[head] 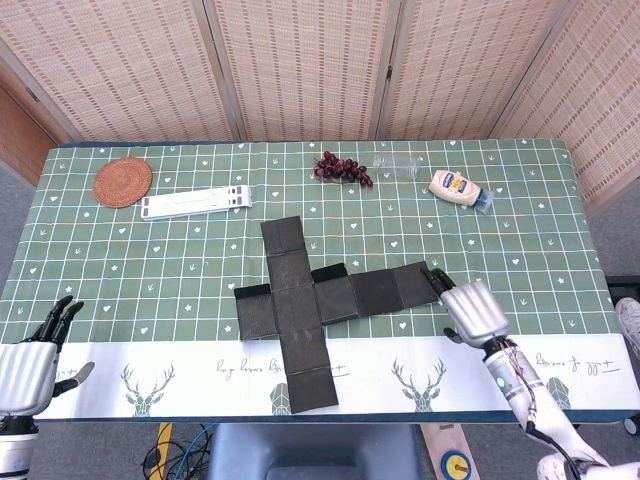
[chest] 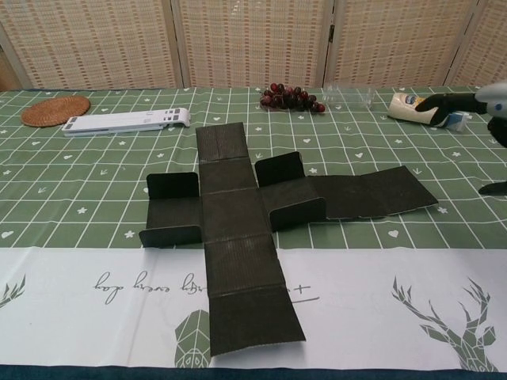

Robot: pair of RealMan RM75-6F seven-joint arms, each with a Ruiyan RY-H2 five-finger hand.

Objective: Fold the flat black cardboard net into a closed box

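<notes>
The black cardboard net (head: 300, 300) (chest: 238, 229) lies flat on the table in a cross shape, with small side tabs folded up at its left and middle panels. My right hand (head: 470, 308) (chest: 483, 107) hovers just past the net's right end panel, fingers apart, holding nothing; I cannot tell whether it touches the panel's edge. Only the hand's edge shows in the chest view. My left hand (head: 30, 365) stays at the table's near left corner, fingers spread, far from the net.
A woven coaster (head: 122, 181), a white folding stand (head: 196, 203), a bunch of grapes (head: 342, 168), a clear plastic bottle (head: 400, 164) and a mayonnaise bottle (head: 458, 187) lie along the far side. The tablecloth's white front band (head: 180, 370) borders the near edge.
</notes>
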